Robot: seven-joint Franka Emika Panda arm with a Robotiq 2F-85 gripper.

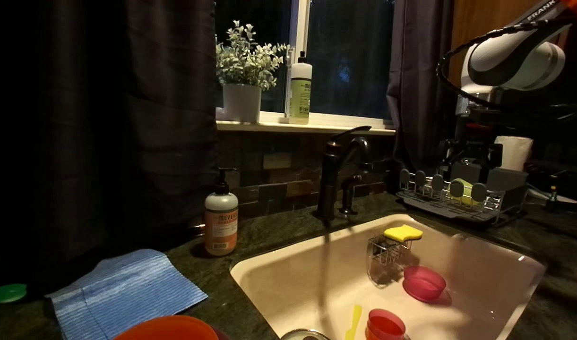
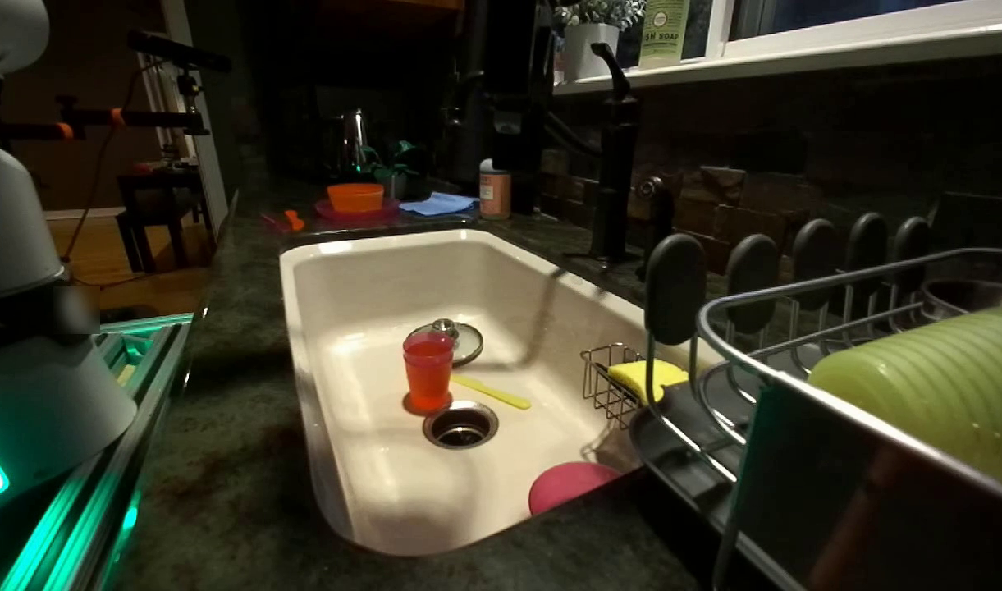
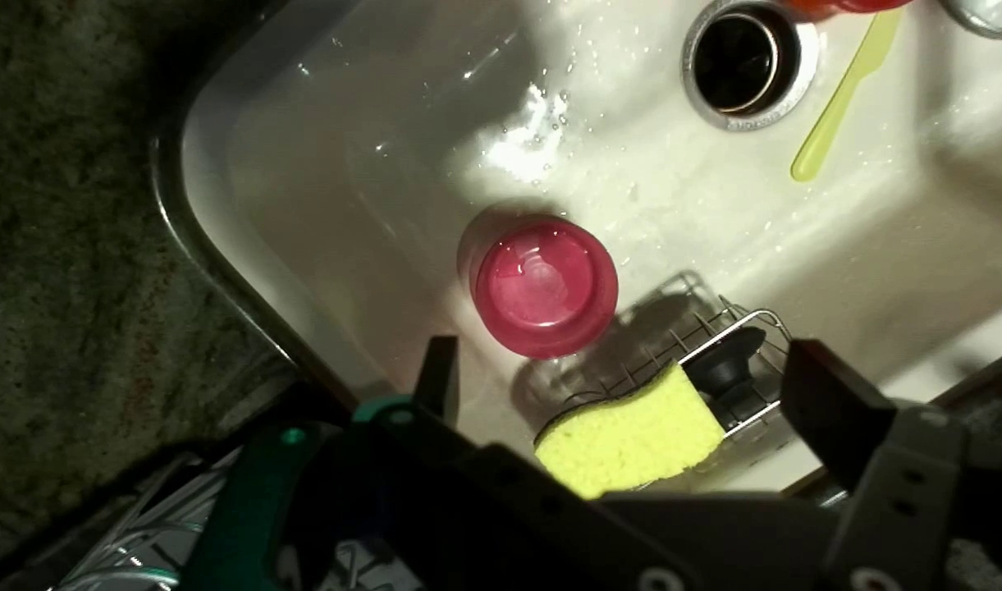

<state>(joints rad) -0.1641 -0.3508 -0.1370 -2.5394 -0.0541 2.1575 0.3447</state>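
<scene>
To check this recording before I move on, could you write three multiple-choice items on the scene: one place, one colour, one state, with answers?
1. Where is the sponge?
A) on the windowsill
B) at the wire caddy
C) in the dish rack

2. What colour is the knife in the sink?
A) blue
B) red
C) yellow

3. How does the gripper stand?
A) open
B) shut on the sponge
C) shut, empty

1 B: the wrist view shows it over the wire caddy.
2 C: it shows yellow in both exterior views.
3 A: its fingers are wide apart in the wrist view.
</scene>
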